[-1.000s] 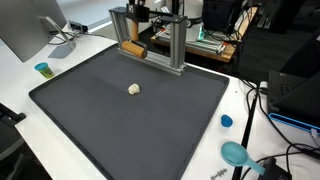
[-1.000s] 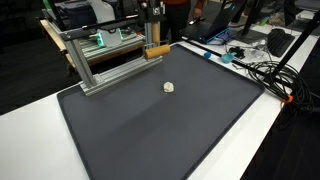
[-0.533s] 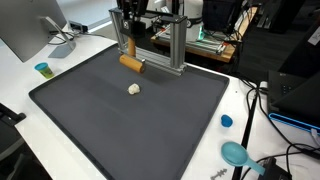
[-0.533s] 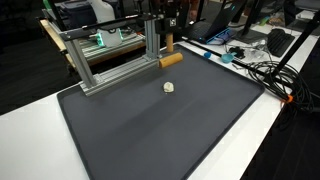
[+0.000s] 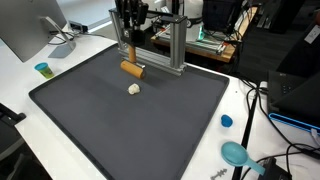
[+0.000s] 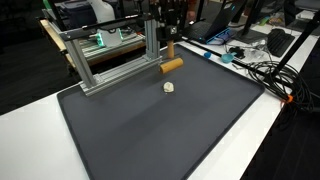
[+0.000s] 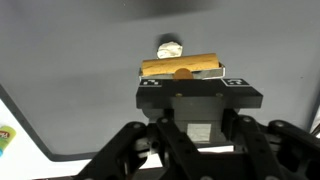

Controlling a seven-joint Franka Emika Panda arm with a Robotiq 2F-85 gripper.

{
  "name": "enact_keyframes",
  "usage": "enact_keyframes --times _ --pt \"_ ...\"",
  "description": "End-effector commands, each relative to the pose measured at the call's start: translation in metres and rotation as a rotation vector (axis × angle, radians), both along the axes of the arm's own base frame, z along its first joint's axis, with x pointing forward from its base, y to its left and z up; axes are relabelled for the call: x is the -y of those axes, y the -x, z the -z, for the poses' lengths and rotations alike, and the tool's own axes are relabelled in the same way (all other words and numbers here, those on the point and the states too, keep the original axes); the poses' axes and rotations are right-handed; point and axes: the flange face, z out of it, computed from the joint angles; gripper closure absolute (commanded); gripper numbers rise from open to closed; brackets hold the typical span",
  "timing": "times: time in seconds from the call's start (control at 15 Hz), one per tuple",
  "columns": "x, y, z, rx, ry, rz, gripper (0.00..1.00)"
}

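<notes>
My gripper [image 5: 130,52] [image 6: 168,50] is shut on the handle of a brown wooden cylinder [image 5: 133,68] [image 6: 172,66] and holds it crosswise a little above the black mat [image 5: 150,130] [image 6: 170,130], in front of the aluminium frame. In the wrist view the cylinder [image 7: 160,67] lies beyond the fingertips of the gripper [image 7: 182,74]. A small whitish lump [image 5: 134,89] [image 6: 169,87] [image 7: 169,47] lies on the mat just beyond the cylinder, apart from it.
An aluminium frame [image 5: 160,40] [image 6: 100,60] stands at the mat's far edge. A monitor [image 5: 25,25] and a small blue cup [image 5: 43,69] stand beside the mat. A blue cap [image 5: 226,121], a teal scoop [image 5: 235,153] and cables [image 6: 262,72] lie on the white table.
My gripper has carried the cylinder out from the frame and down toward the mat, nearer the whitish lump. The lump has not moved.
</notes>
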Motion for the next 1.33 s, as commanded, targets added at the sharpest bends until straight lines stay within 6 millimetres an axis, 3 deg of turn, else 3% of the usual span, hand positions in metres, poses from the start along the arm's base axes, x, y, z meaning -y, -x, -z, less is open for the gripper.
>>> enact_keyframes --times 0.0,0.4,1.27 --pt "0.007 -0.014 0.014 0.016 -0.011 0.016 0.78" --pt "0.015 -0.021 0.047 -0.029 -0.022 0.038 0.78" --pt "0.017 -0.032 0.063 -0.045 -0.013 0.044 0.78"
